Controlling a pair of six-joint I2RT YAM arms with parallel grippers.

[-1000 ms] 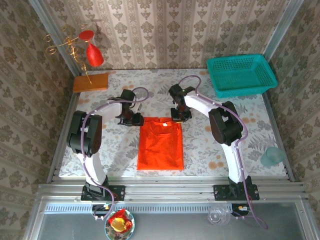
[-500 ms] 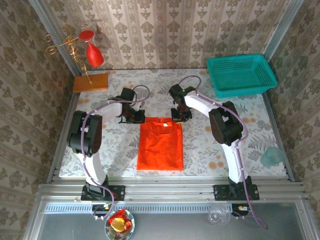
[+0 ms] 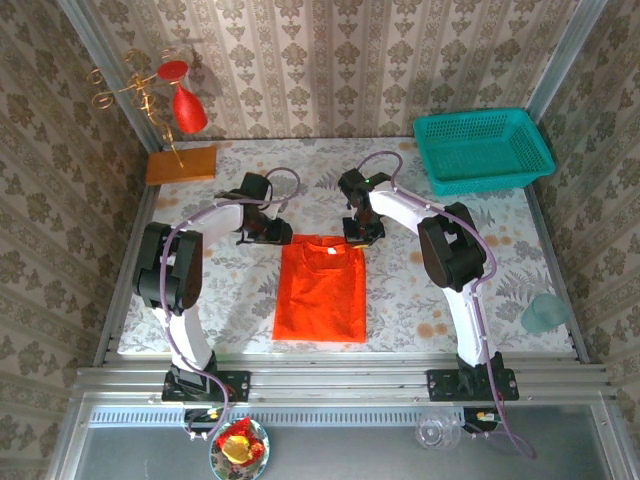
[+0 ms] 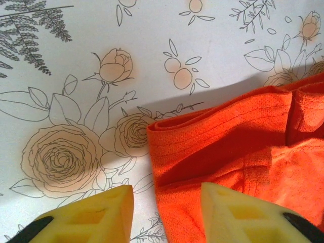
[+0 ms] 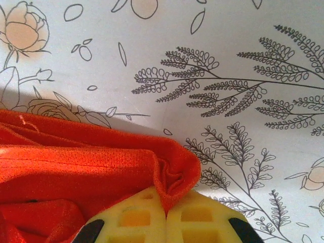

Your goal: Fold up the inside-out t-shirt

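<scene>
Left fingers, padded in yellow, stood apart low over the tabletop, one above the bare flower print and the other above the edge of the t-shirt, with nothing gripped between them. A folded corner of the orange-red cloth lay just ahead of them, its hem doubled over and casting a shadow on the white surface. Right fingers, also yellow, were pressed together on a bunched fold of the t-shirt, the cloth pinched up between the two pads at its corner, beside a printed fern. From above, the t-shirt lay flat in the middle of the tabletop as a narrow upright rectangle, collar at the far end and sleeves tucked out of sight. Both arms reached to that far end, the left one at the far left corner and the right one at the far right corner. A teal basket sat at the far right of the tabletop, well apart from the cloth, and a wooden block lay at the far left.
</scene>
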